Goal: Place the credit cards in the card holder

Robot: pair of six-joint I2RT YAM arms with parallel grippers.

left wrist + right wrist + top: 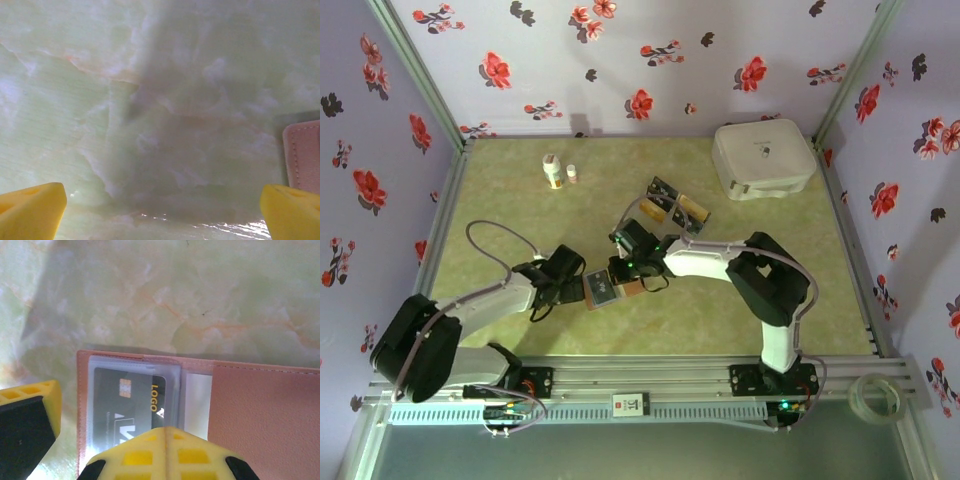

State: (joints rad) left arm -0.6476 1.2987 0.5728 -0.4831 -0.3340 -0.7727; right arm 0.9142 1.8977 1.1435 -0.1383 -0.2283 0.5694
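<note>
The reddish-brown card holder (603, 291) lies open on the table between my two grippers. A black credit card (127, 400) lies flat inside its clear sleeve (172, 371). My right gripper (166, 432) is shut, and its joined tips rest over the card's near edge, hiding that edge. The card faces up, not pinched between the fingers. My left gripper (162, 205) is open over bare table, with the holder's edge (302, 155) just inside its right finger. Its yellow finger (30, 410) sits at the holder's left edge. More credit cards (670, 207), black and gold, lie behind in a clear tray.
A large white rounded case (763, 158) stands at the back right. Two small bottles (553, 170) stand at the back left. A roll of tape (867, 393) rests on the rail at the near right. Flowered walls close in three sides of the table.
</note>
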